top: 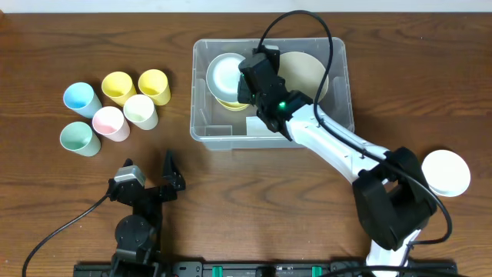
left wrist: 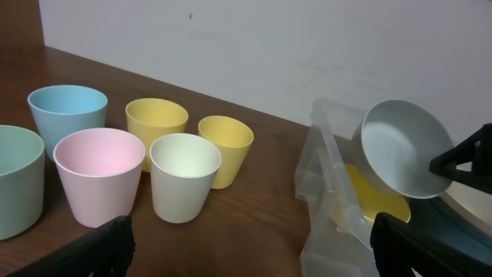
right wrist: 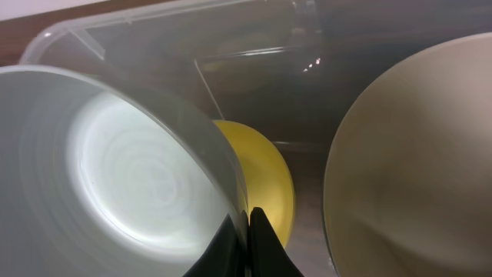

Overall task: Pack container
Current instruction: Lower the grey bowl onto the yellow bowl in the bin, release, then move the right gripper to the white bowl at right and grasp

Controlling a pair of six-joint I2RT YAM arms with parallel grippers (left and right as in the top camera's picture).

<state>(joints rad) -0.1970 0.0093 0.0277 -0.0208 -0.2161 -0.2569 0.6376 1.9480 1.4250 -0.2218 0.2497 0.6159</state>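
The clear plastic container [top: 201,92] sits at the table's back centre. In it lie a yellow bowl [right wrist: 273,181] and a beige bowl [top: 307,71]. My right gripper [top: 247,77] is shut on the rim of a pale grey-white bowl [top: 227,75] and holds it tilted over the yellow bowl inside the container. The wrist view shows the fingers [right wrist: 250,223] pinching that rim [right wrist: 138,177]. My left gripper [top: 150,181] is open and empty near the front edge, left of the container [left wrist: 327,192].
Several cups stand at the left: blue [top: 81,98], two yellow [top: 118,87], pink [top: 110,123], cream [top: 141,111], green [top: 79,138]. A white bowl [top: 446,172] sits at the right edge.
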